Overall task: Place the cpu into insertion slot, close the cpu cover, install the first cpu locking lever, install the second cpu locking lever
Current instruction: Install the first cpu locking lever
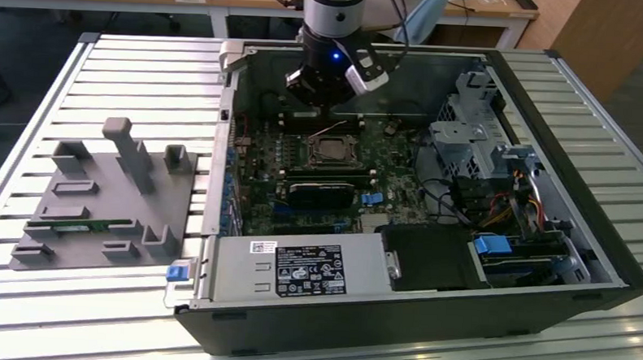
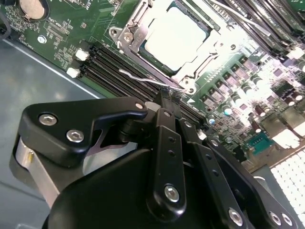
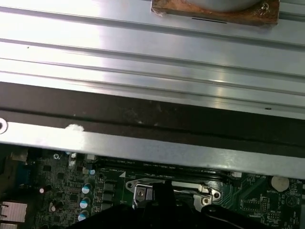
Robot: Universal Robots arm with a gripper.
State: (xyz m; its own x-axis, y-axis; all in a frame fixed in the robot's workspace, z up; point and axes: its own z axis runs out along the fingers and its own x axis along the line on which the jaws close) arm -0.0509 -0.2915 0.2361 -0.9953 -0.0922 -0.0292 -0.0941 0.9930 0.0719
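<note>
On the exterior view's left, a grey fixture (image 1: 103, 195) is sitting on the desk (image 1: 43, 78) beside the computer case (image 1: 581, 199). Inside the case, the cpu (image 2: 174, 38) is lying in the insertion slot (image 2: 125, 34) with the cpu cover (image 2: 202, 57) closed around it. The gripper (image 2: 167, 98) is pressing its fingers together right at a thin wire locking lever (image 2: 143, 76) beside the slot. The lever may be springy, so it could slip off the fingertips and snap back.
</note>
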